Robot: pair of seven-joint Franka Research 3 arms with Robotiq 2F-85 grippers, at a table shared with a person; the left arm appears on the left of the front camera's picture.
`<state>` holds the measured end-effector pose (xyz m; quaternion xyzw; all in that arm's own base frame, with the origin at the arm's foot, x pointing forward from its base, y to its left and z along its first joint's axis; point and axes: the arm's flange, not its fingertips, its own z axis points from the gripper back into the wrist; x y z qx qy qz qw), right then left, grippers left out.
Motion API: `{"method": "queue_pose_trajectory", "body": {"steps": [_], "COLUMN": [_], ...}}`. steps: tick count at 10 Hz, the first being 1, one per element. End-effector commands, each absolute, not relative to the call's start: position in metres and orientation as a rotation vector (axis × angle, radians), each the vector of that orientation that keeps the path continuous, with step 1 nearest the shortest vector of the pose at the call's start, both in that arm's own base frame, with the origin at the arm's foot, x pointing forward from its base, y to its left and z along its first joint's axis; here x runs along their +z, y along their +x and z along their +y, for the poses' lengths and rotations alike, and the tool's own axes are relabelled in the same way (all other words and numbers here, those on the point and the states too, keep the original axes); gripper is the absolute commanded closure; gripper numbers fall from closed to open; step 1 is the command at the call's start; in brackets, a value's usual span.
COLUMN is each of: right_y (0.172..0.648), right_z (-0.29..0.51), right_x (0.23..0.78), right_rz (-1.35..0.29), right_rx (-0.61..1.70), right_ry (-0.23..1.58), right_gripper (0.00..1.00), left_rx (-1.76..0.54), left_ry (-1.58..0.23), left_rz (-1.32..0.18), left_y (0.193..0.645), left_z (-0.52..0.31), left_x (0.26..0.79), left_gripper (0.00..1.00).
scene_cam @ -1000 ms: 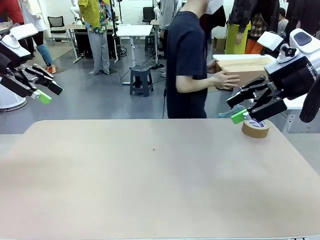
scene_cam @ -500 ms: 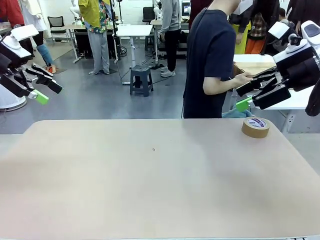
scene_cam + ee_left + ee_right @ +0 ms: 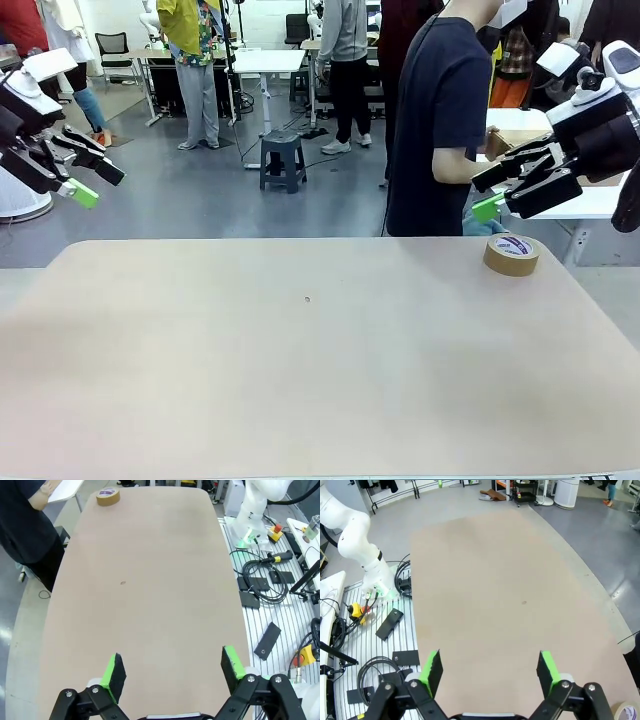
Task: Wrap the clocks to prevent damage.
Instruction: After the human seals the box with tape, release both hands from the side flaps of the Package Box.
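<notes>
No clocks are in view. The tan table is bare apart from a roll of brown tape at its far right corner; the roll also lies at the far end in the left wrist view and at the bottom right corner of the right wrist view. My left gripper hangs open and empty off the table's left side, fingers wide over the tabletop. My right gripper is open and empty, raised above the tape roll, fingers spread.
A person in a dark shirt stands at the far right edge, turned toward a side table behind my right arm. Cables and small boxes lie on the slatted robot base beside the table. Other people and furniture stand far behind.
My right gripper has lifted up and to the right, away from the tape roll. The person has stepped to the right along the far edge. The left gripper has barely moved.
</notes>
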<state>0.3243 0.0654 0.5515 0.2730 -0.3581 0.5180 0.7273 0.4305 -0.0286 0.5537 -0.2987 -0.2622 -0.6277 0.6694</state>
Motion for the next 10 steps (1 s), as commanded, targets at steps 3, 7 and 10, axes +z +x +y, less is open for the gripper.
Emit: {"method": "queue_pose_trajectory", "body": {"steps": [3,7,10], "right_y": [0.332,0.337,0.339], "right_z": [0.008,-0.040,-0.051], "right_x": [0.540,0.505,0.498], "right_rz": [-1.093,-1.167,-1.186], "right_rx": [0.977,0.958,0.923], "right_ry": [0.853,0.969,0.986], "right_gripper": [0.00,0.00,0.00], "left_rx": [-1.223,-1.116,-1.059], "left_ry": [-0.913,-1.034,-0.972], "left_rz": [-0.927,-1.054,-1.123], "left_y": [0.443,0.443,0.435], "left_z": [0.018,0.052,0.070], "left_x": [0.539,0.501,0.494], "left_gripper": [0.00,0.00,0.00]}}
